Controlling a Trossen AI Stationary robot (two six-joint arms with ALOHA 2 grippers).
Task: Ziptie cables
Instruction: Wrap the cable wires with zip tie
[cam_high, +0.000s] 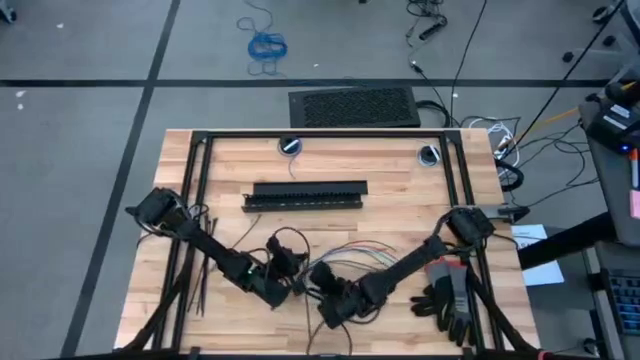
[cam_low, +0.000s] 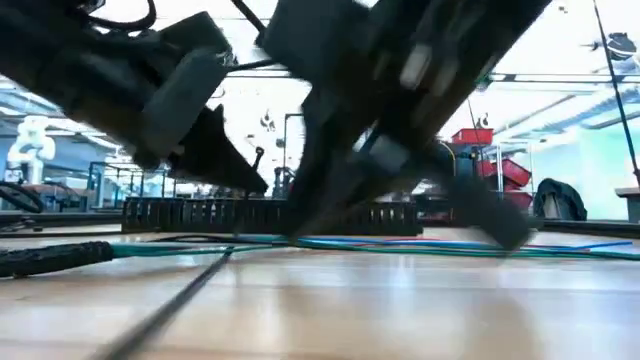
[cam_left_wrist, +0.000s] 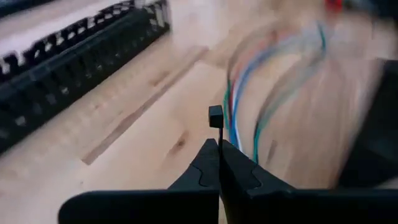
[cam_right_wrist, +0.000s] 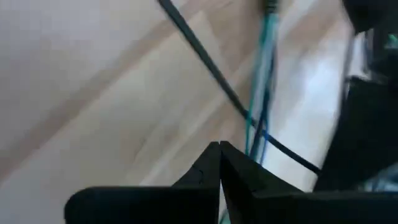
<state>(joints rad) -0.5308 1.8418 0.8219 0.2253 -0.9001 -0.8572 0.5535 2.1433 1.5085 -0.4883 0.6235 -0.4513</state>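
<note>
Currently the left gripper (cam_left_wrist: 219, 144), clenched on a ziptie (cam_left_wrist: 216, 118), nears the cables (cam_left_wrist: 239, 93); threading follows, with the right gripper (cam_right_wrist: 219, 147) clenched, apparently empty.

The cables (cam_left_wrist: 249, 93) blur at their far end; the arms hide their near end overhead.

Cables (cam_high: 355, 250) and long black bar (cam_high: 305, 194) amid bare tabletop (cam_high: 400, 180).
</note>
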